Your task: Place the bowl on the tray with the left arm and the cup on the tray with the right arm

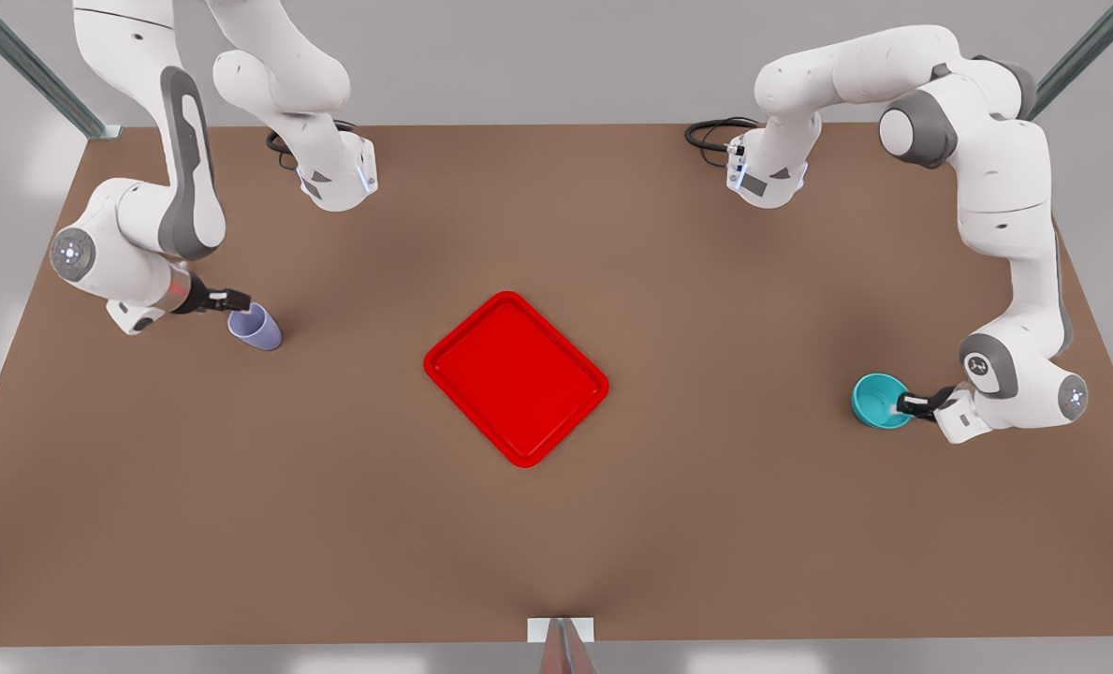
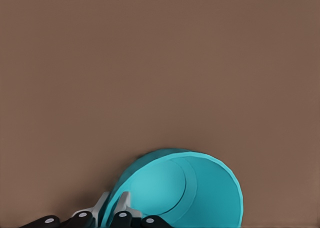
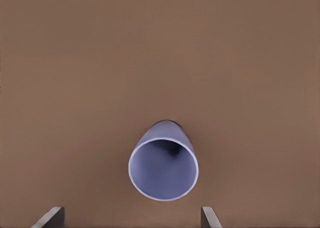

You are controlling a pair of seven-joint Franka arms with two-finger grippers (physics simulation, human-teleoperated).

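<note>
A wide brown tabletop (image 1: 556, 524) with a matte, evenly lit surface is bordered by pale grey walls (image 1: 537, 56), while slanted grey metal struts (image 1: 41, 75) are seen at both far corners and a small white bracket (image 1: 561, 630) is fixed at the near edge.

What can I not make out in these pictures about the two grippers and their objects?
- Front view: the left gripper hides part of the bowl; whether it rests on the table is unclear.
- Right wrist view: the bottom edge cuts off the right gripper; the cup hides its own underside.
</note>
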